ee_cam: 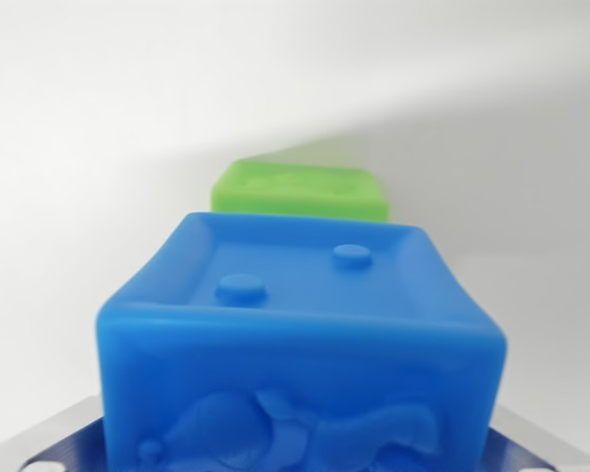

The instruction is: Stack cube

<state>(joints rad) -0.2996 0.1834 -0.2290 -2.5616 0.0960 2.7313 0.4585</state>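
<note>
Filling the wrist view, the blue cube (300, 344) sat gripped between the gripper (295, 457) fingers, just short of the green cube (300, 191) on the white bench (79, 147), indicating the carry step, with centring above green required next.

No legible txt/nos.; blue cube (300, 344) shows relief figure only.

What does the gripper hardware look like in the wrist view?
Little shows: only two pale grey, metallic-looking pieces of the gripper at the bottom corners, with dark navy inner parts and a small pale spot on each piece. No cables or markings visible; the blue cube hides the rest.
</note>
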